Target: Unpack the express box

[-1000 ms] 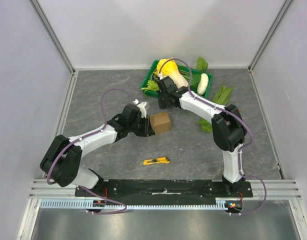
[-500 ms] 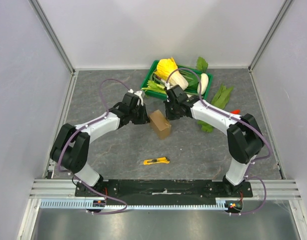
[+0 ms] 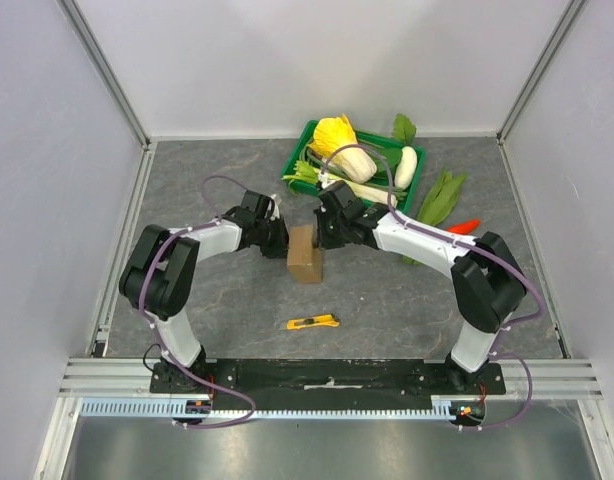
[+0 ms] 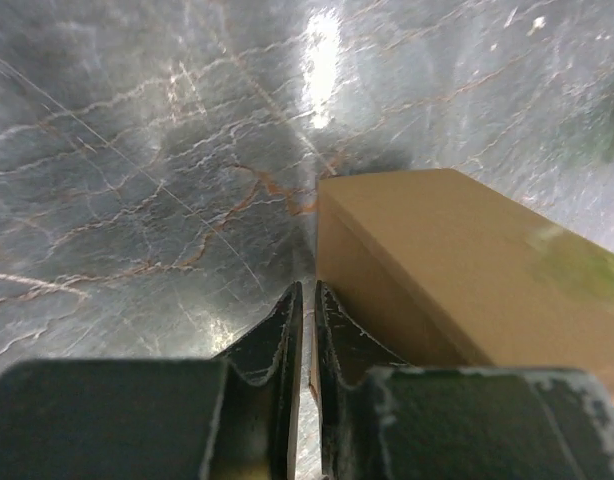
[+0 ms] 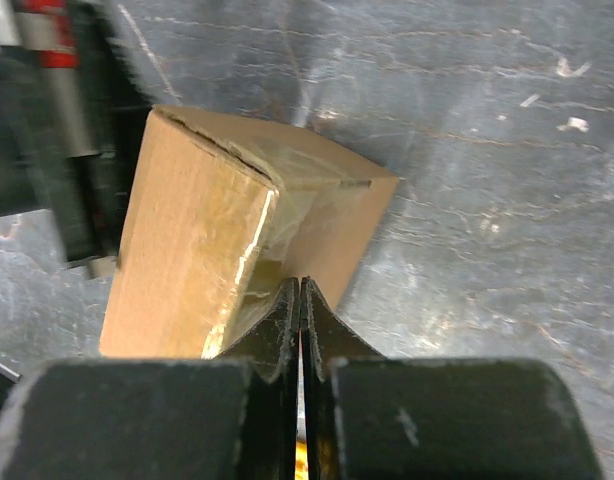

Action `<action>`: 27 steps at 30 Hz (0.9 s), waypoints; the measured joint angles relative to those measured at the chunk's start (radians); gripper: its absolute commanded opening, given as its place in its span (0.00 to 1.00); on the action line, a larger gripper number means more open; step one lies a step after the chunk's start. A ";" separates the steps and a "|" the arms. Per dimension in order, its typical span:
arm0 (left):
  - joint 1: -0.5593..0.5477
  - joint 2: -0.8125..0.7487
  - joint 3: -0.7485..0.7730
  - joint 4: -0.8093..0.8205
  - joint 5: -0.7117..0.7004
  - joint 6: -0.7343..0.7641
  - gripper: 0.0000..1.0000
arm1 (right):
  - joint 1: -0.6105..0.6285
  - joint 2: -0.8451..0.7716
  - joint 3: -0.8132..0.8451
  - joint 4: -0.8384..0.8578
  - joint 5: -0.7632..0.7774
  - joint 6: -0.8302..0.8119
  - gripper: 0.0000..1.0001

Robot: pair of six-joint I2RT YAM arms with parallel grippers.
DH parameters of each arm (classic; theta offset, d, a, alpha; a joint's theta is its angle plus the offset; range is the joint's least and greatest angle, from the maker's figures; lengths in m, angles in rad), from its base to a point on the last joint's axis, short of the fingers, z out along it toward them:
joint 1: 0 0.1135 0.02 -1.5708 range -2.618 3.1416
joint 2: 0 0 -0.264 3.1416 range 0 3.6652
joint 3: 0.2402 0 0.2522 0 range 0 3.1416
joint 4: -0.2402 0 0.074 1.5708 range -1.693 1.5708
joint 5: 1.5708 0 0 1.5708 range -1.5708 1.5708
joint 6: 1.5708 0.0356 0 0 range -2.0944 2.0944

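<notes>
**In the middle of the counter (image 3: 207,300): how do you grab this little box?**

Between the two arms, the box (image 3: 305,256) looks stood up on a narrow side rather than lying flat, with its lid shut as far as I can see. The left end effector (image 4: 307,300) is just beside one corner, fingers drawn together to a thin slit, and I can't make out anything between them. The right end effector (image 5: 300,290) comes in from the other side with its fingers pressed fully together, tips right at a taped edge.

My read on handling: plain cardboard, so probably light. It should be stiff along the edges and corners, but the wide panels would likely give under a hard squeeze. Stood on edge like that, it's tippy. A push from only one side probably knocks it over.

The clear tape (image 5: 249,250) is glossy and I'd guess slick, so I'd stay off it. I'd pinch across the thin dimension, on bare cardboard close to an edge. One arm could steady it there while the other works the lid seam.

There's a yellow knife (image 3: 313,322) lying nearer the arm bases, well apart from the box, and a green crate (image 3: 299,160) of vegetables behind.
</notes>
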 measured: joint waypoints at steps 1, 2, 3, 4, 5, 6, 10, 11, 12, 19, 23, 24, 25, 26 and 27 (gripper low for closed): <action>0.005 0.016 0.000 0.001 0.019 -0.008 0.14 | 0.011 0.000 0.000 0.010 0.002 0.006 0.02; 0.011 0.035 0.000 0.002 0.046 -0.020 0.14 | 0.021 0.000 0.000 0.018 0.006 0.010 0.02; 0.021 0.048 0.000 0.004 0.082 -0.033 0.13 | 0.027 0.000 0.000 0.021 0.021 0.012 0.02; 0.029 0.053 -0.001 0.006 0.101 -0.041 0.14 | 0.034 0.000 0.000 0.023 0.024 0.016 0.02; 0.039 0.058 -0.003 0.015 0.122 -0.051 0.13 | 0.039 0.000 0.000 0.029 0.027 0.021 0.02; 0.048 0.062 -0.006 0.022 0.141 -0.059 0.13 | 0.044 0.000 0.000 0.033 0.033 0.023 0.02; 0.077 0.070 -0.016 0.029 0.171 -0.082 0.13 | 0.065 0.005 0.007 0.042 0.056 0.031 0.02; 0.089 0.070 -0.020 0.029 0.171 -0.085 0.16 | 0.071 0.008 0.012 0.042 0.059 0.034 0.02; 0.100 0.069 -0.024 0.028 0.168 -0.090 0.17 | 0.074 0.012 0.019 0.043 0.060 0.035 0.02; 0.166 -0.029 -0.032 -0.101 0.001 -0.100 0.32 | 0.107 0.058 0.092 0.056 0.068 0.039 0.05; 0.188 -0.112 -0.032 -0.176 -0.126 -0.097 0.38 | 0.119 0.089 0.137 0.058 0.076 0.038 0.11; 0.195 -0.134 -0.032 -0.194 -0.154 -0.096 0.39 | 0.122 0.096 0.147 0.057 0.079 0.038 0.16; 0.201 -0.155 -0.032 -0.211 -0.179 -0.093 0.39 | 0.124 0.101 0.156 0.058 0.084 0.035 0.17; 0.208 -0.174 -0.032 -0.224 -0.200 -0.090 0.40 | 0.125 0.104 0.161 0.057 0.087 0.034 0.18; 0.216 -0.192 -0.031 -0.233 -0.217 -0.087 0.41 | 0.127 0.105 0.164 0.057 0.092 0.030 0.22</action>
